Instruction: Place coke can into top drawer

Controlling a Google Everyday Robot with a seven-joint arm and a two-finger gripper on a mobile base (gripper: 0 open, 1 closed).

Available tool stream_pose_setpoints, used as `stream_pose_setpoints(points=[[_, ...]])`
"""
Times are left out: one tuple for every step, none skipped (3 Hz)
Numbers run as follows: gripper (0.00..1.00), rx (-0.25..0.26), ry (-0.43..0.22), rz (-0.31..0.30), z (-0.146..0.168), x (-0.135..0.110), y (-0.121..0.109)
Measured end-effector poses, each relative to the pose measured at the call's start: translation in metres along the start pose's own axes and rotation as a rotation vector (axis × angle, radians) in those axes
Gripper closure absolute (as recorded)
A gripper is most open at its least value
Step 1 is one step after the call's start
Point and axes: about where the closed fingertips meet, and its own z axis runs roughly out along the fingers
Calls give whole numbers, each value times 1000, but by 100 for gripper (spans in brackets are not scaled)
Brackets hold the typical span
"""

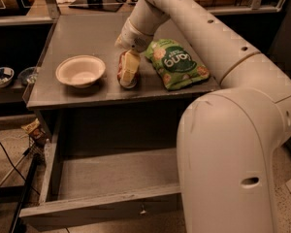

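Observation:
The coke can (122, 72) is red with a silver end and stands on the grey counter (87, 33), between the bowl and the green bag. My gripper (130, 67) reaches down from the white arm and is open around the can, with one pale finger (131, 66) across its front. The can rests on the counter top. The top drawer (102, 210) is pulled open below the counter, with a small metal knob (143, 210) on its front panel. Its inside (111, 174) holds nothing.
A white bowl (81, 71) sits left of the can. A green snack bag (177, 62) lies to its right. My arm's large white body (233, 159) covers the drawer's right side. Small bowls (1, 76) stand on a shelf at the far left. Cables lie on the floor at lower left.

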Motion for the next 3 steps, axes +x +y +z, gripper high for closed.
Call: stream_pose_setpoints(points=[[0, 0, -1, 0, 0, 0, 0], [19, 0, -1, 0, 0, 0, 0], [42, 0, -1, 0, 0, 0, 0]])
